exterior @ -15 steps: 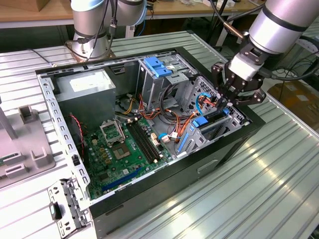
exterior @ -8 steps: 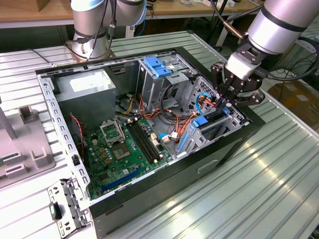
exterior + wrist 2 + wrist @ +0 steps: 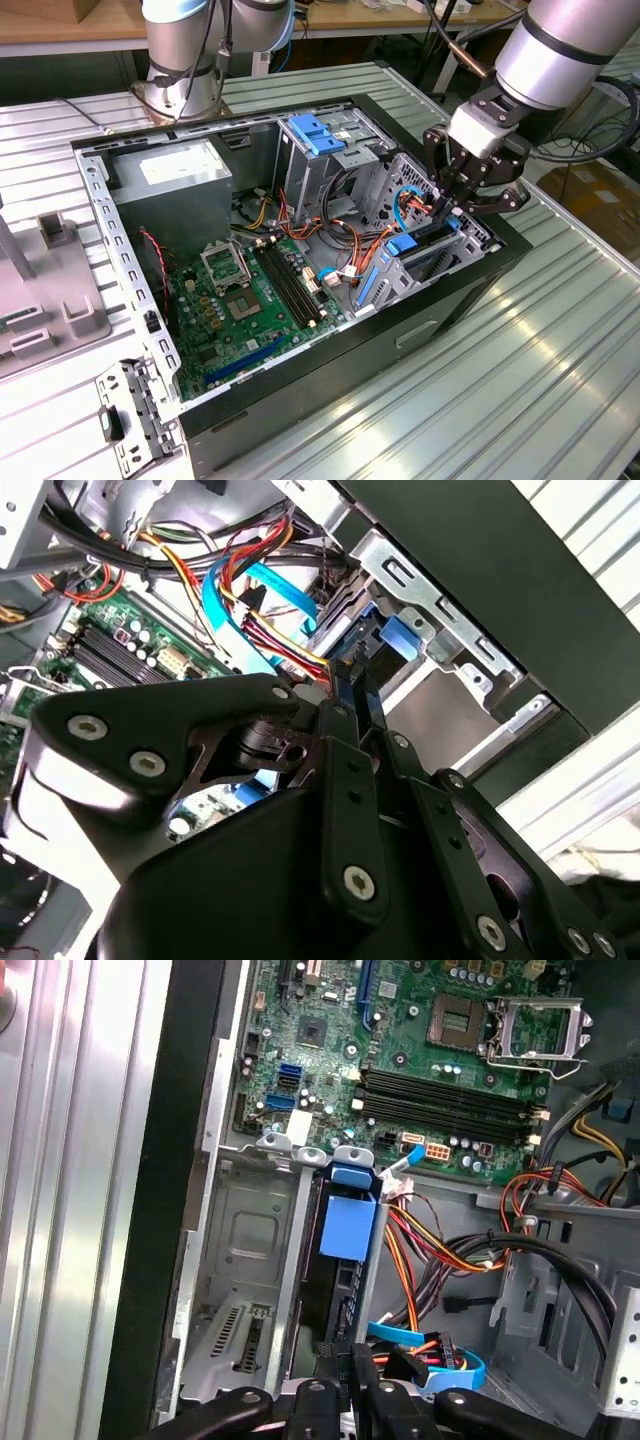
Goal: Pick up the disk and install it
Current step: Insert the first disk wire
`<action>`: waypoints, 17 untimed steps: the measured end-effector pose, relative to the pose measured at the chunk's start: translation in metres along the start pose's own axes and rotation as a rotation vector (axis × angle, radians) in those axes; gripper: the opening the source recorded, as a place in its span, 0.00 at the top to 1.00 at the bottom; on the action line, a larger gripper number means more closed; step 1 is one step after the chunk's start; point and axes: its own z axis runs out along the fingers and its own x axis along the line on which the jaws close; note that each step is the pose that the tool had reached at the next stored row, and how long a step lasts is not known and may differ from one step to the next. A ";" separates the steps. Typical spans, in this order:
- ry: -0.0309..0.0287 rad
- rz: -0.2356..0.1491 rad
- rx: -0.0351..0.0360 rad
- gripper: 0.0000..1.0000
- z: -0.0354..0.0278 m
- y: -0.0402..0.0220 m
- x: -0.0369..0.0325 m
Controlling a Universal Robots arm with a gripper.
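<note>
One narrow bay slot holds the disk [image 3: 335, 1290], upright just ahead of my fingers [image 3: 352, 1385]; I see them clenched at its near edge, cables [image 3: 440, 1260] crowding one side.

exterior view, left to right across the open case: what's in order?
Grey power supply → motherboard → blue bracket on the drive cage → disk in its bay → gripper.

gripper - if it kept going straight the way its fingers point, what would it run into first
Most likely the disk, standing on edge in the drive cage slot directly ahead of the gripper. The fingertips look already at its end; whether they touch it is unclear. Orange and blue cables lie just beside.
</note>
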 end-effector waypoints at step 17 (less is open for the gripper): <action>0.0059 0.167 0.0097 0.83 0.0017 0.0005 0.0000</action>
